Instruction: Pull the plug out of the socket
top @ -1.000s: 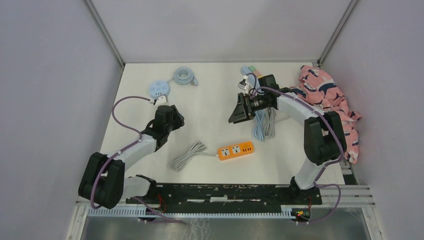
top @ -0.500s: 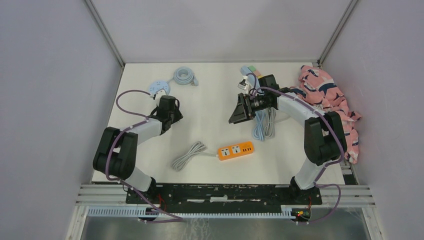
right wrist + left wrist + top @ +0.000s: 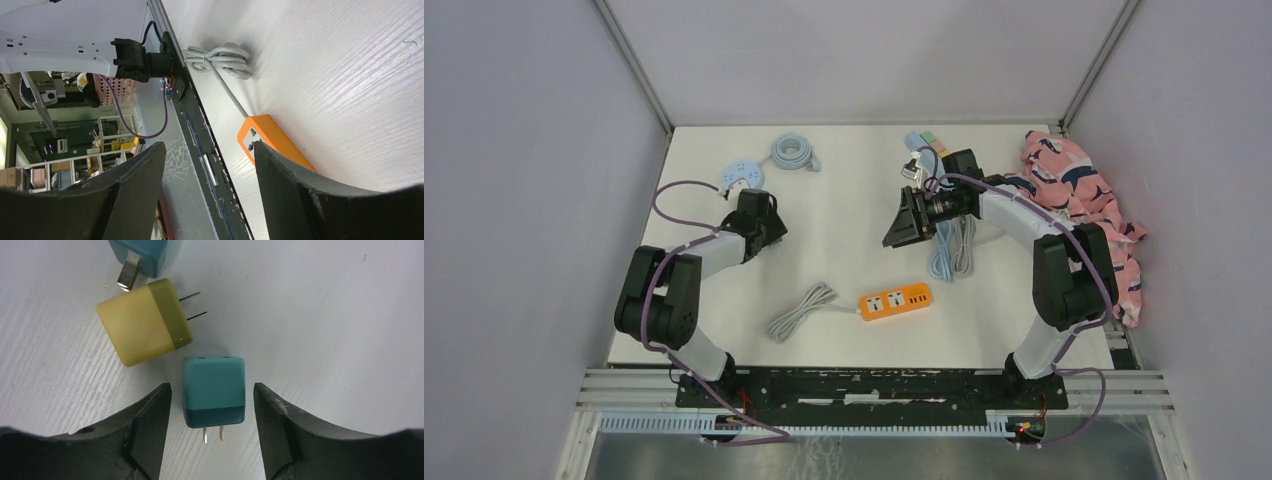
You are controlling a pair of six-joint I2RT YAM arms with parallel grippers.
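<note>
The teal plug [image 3: 214,390] lies flat on the worktop [image 3: 325,315] with both prongs bare and pointing back toward the wrist camera, so it is clear of any socket. In the overhead view it is hidden under the wrist of the left arm [image 3: 714,250], which sits toward the far-left corner of the worktop, just on the near side of the round pale-blue socket [image 3: 742,177]. The left jaws stand released on either side of the plug's darker end, with a gap of bare worktop showing on each side, and they touch nothing. A yellow plug [image 3: 142,322] lies just beside the teal one, and the corner of a third, blue plug [image 3: 142,255] shows at the top of the wrist view.

By my reading the pull itself is done and the step in hand is letting go. The next move calls for lifting the jaws straight away from the worktop, keeping them spread so neither one clips the teal plug or nudges the yellow one.

The left arm is folded back, its elbow near the left edge and its forearm reaching in toward the socket, wrist pitched down at the worktop. The right arm [image 3: 1014,215] reaches from the right edge toward the middle of the far half, wrist turned sideways, right jaws apart and grasping nothing, with the orange power strip [image 3: 272,142] seen between them, well off
</note>
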